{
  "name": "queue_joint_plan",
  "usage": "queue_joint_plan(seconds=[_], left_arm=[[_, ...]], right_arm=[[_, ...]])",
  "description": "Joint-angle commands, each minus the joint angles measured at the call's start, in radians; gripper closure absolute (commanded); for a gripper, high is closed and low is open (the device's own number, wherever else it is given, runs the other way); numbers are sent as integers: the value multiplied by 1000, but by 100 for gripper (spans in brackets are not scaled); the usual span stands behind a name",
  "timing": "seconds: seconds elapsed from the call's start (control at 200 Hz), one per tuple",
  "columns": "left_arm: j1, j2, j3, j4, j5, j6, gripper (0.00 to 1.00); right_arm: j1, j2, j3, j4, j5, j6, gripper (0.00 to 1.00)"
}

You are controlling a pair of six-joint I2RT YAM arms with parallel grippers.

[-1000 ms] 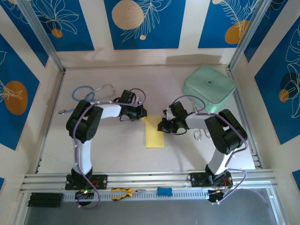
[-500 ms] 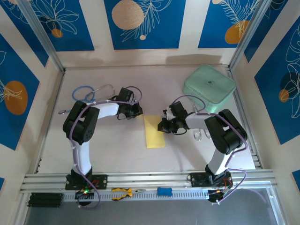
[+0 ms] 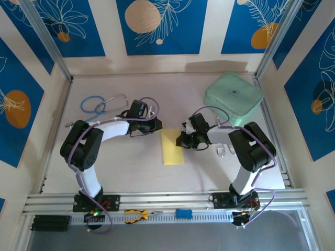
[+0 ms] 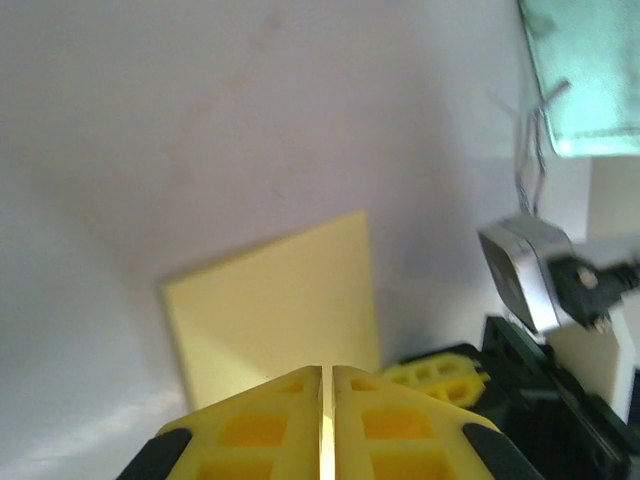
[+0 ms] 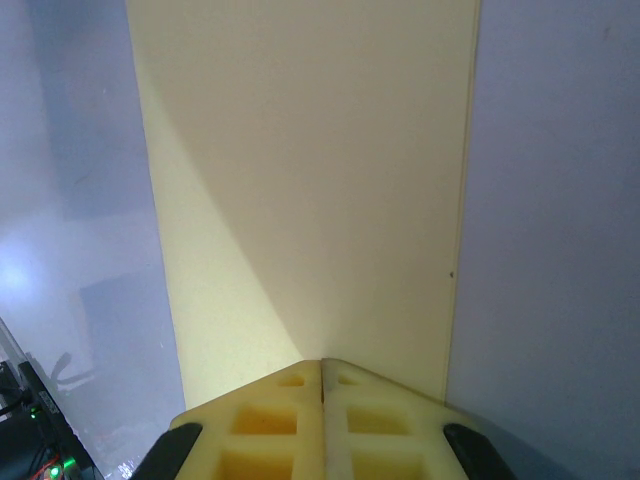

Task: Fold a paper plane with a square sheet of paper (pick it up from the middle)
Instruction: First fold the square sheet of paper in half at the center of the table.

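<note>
We are seeing yellow paper lying flat on table as narrow rectangle, between both arms. Left gripper sitting at its far-left corner, jaws pressed almost together, gripping nothing. Right gripper reaching over paper's right edge, jaws closed tight, likely pinching it. Green case lying far right, well apart.

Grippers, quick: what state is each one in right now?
Left gripper: fingers closed, nothing visibly held.
Right gripper: fingers closed, tips over the yellow paper.
</note>
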Motion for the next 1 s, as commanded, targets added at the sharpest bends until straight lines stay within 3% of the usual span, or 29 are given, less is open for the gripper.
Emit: queue_joint_plan(seconds=[0.0, 0.385, 0.77, 0.995], left_arm=[[-28, 26, -17, 40, 73, 22, 88], [-29, 113, -79, -43, -7, 95, 89], [-45, -14, -39, -201, -51, 113, 86], [-75, -69, -72, -124, 2, 53, 87]], right_arm=[[7, 13, -30, -142, 70, -10, 100], [4, 2, -50, -134, 73, -7, 100], [4, -7, -55, -129, 78, -3, 100], [3, -25, -61, -106, 48, 0, 100]])
